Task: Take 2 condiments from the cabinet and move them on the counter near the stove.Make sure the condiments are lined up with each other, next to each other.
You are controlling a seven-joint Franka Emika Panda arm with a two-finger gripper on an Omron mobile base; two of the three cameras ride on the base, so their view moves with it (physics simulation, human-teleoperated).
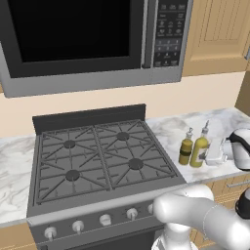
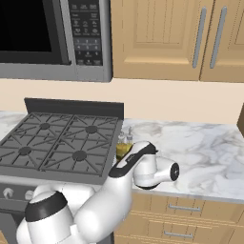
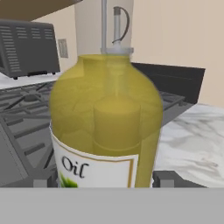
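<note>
Two condiments stand side by side on the white marble counter [image 1: 172,128], just right of the stove [image 1: 97,156]. The olive-green bottle [image 1: 186,147] is nearer the stove and the yellow bottle [image 1: 199,149] is beside it. My gripper [image 1: 211,154] reaches in from the right at the yellow bottle. In the hand view the yellow bottle [image 3: 105,118] with its white "Oil" label looms close, my gripper [image 3: 106,180] is open around it, and a fingertip [image 3: 168,179] is on each side. The olive bottle shows dimly through it. The cabinet's brown board [image 3: 35,8] is far beyond the stove.
A microwave [image 1: 88,39] hangs above the stove, with panelled wood door cabinets [image 2: 157,38] to its right. A grey toaster [image 3: 28,48] sits on the counter past the stove. My own arm [image 2: 138,167] hides most of the bottles in the right base view.
</note>
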